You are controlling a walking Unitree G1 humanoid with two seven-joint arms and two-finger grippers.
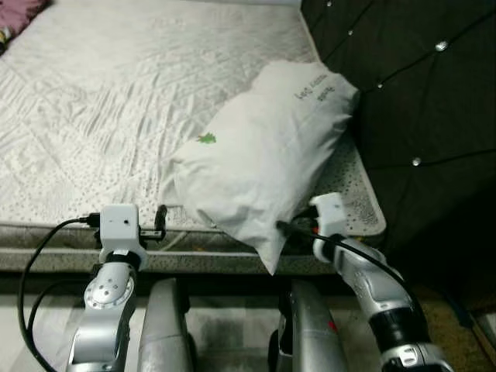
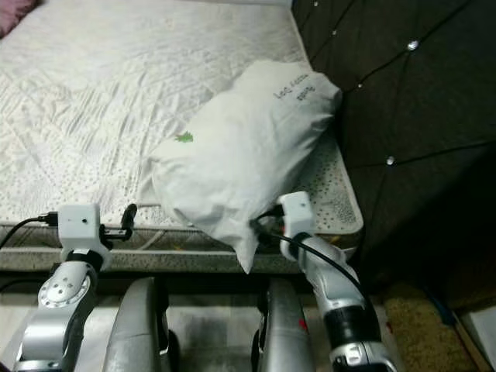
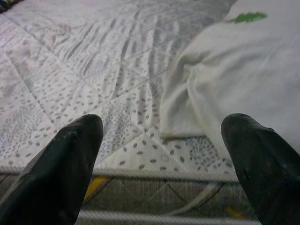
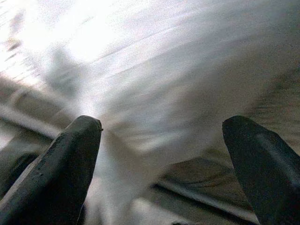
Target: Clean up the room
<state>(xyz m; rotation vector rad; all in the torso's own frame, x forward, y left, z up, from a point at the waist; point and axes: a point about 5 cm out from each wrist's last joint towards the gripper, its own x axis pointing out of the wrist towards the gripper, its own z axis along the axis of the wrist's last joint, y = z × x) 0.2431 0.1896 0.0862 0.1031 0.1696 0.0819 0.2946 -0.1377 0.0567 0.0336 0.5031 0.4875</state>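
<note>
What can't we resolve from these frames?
- Pillow print: text too small to read in both eye views.
- Right wrist view: motion-blurred, so contact between right gripper and pillow is unclear.
- Pink item: cut off by the left eye view's top-left edge.
- Left gripper: open, short of the mattress.

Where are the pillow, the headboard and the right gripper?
pillow point(image 1: 263, 159), left eye view, middle of its white case.
headboard point(image 1: 422, 85), left eye view, dark tufted padding.
right gripper point(image 4: 161, 168), right wrist view, midway between its fingertips.
</note>
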